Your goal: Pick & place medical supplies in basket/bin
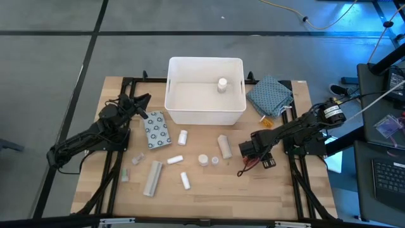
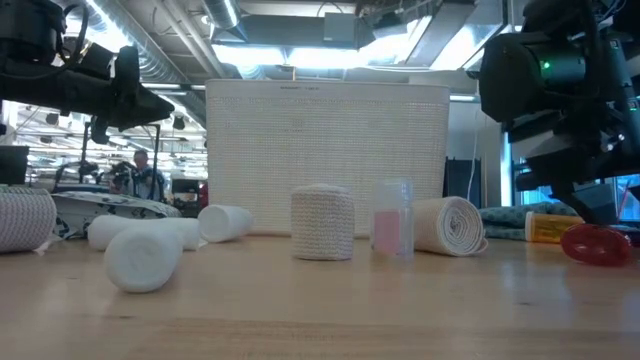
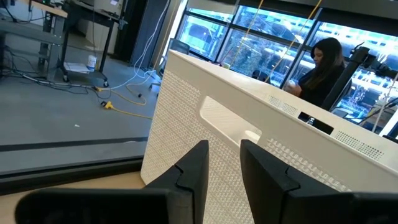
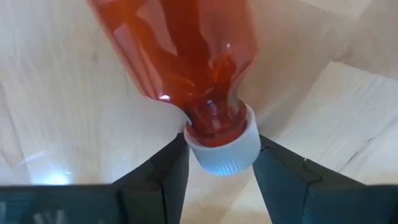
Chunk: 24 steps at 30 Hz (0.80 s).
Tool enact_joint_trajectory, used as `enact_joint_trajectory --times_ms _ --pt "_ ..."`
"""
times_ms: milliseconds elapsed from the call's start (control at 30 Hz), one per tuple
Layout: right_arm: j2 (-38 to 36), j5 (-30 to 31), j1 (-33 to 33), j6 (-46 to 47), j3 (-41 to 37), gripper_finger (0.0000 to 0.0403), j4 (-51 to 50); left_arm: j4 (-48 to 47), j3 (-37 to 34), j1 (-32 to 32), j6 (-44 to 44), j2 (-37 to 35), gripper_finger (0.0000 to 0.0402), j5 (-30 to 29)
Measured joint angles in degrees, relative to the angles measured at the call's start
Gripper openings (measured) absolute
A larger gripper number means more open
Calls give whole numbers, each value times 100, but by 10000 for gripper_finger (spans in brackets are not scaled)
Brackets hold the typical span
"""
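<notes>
Right gripper (image 4: 221, 163) part open around red bottle (image 4: 180, 56) only at its white cap (image 4: 222, 144), not yet gripping; could swivel or slip. Left gripper (image 3: 222, 163) near tub (image 1: 205, 90), fingers slightly spread, empty.

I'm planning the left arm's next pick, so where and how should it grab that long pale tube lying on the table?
Grip the long pale tube across its middle, coming straight down from above. It lies flat on the table, and open wood along both long sides gives the left gripper's fingers room to straddle its narrow width.
</notes>
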Motion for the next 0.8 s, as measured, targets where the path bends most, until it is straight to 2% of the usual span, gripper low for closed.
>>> enact_joint_trajectory --times_ms 200,467,800 --pt "0 2 0 -266 -2 173 5 2 0 0 0 1 86 0" --pt "0 2 0 168 -2 173 26 1 0 0 0 2 86 0" --pt "0 -55 -2 155 0 173 26 2 0 0 0 2 86 0"
